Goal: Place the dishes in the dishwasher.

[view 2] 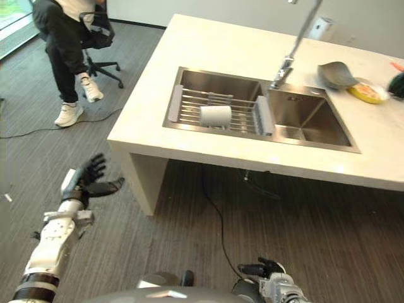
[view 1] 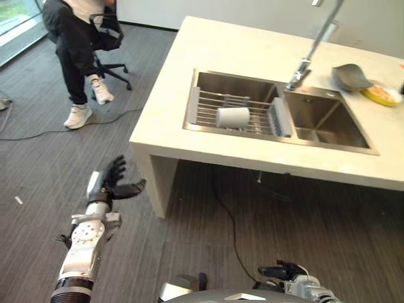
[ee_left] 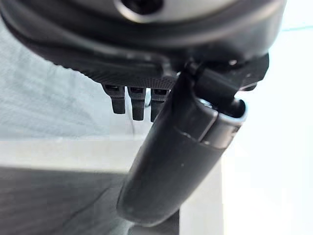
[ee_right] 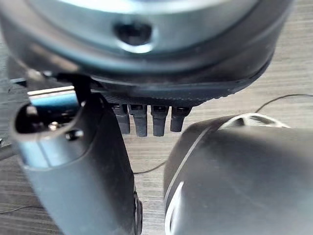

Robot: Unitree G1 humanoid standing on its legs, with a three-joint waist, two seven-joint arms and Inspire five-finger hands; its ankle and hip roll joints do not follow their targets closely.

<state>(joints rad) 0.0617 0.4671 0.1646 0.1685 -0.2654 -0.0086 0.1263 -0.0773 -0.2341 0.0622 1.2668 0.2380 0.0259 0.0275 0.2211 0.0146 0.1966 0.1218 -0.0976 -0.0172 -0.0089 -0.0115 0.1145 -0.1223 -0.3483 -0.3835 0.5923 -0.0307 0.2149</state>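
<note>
Left eye view: a white cup (view 1: 233, 117) is seen lying on its side on a wire rack (view 1: 208, 108) in a steel sink (view 1: 328, 117). The left hand (view 1: 113, 183), fingers spread, is held over striped carpet (view 1: 189, 240). Right wrist view: the right hand (ee_right: 146, 120) is shown with straight fingers, empty.

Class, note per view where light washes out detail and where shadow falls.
Left eye view: the pale counter is brightly lit, the floor under its overhang shadowed. Left wrist view: the background beside the left robot hand washes out white. Right wrist view: uneven light, glare on the metal wrist, the floor at left darker.
</note>
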